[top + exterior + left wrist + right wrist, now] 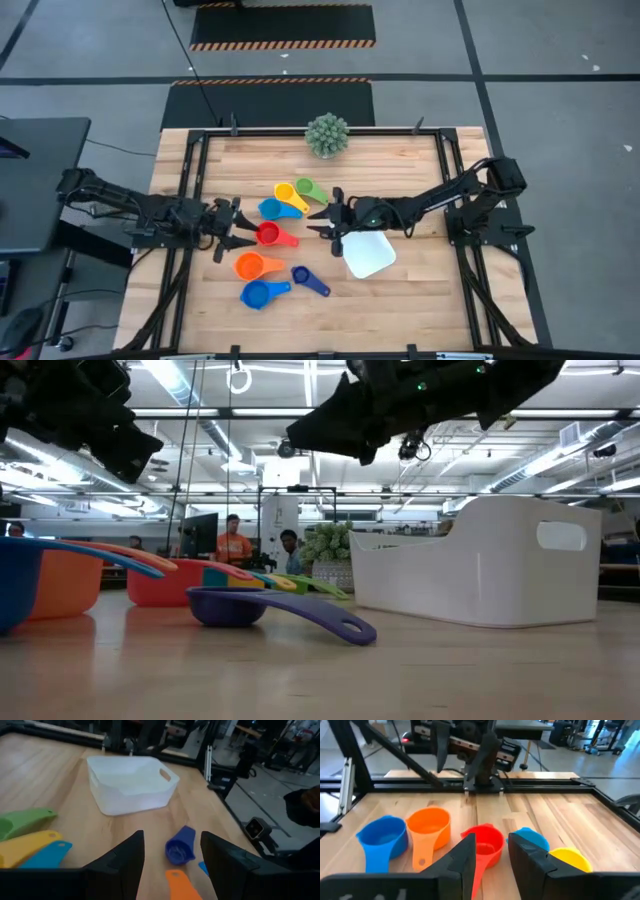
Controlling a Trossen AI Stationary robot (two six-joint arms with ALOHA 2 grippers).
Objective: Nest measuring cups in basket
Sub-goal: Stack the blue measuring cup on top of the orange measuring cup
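Note:
Several measuring cups lie on the wooden table, resting on their bases: yellow (285,192), green (309,187), light blue (270,208), red (268,234), orange (248,265), blue (256,293) and dark blue (307,278). The white basket (370,254) stands right of them. My left gripper (237,231) hovers open just left of the red cup. My right gripper (318,224) hovers open between the red cup and the basket. In the right wrist view the red cup (487,842) shows beyond the open fingers. In the left wrist view the dark blue cup (181,848) and the basket (130,782) lie ahead.
A green spiky ball plant (327,134) stands at the table's far edge. Dark frame rails (190,180) run along the table's left and right sides. Bare wood lies near the front edge and right of the basket. People show in the room beyond (233,540).

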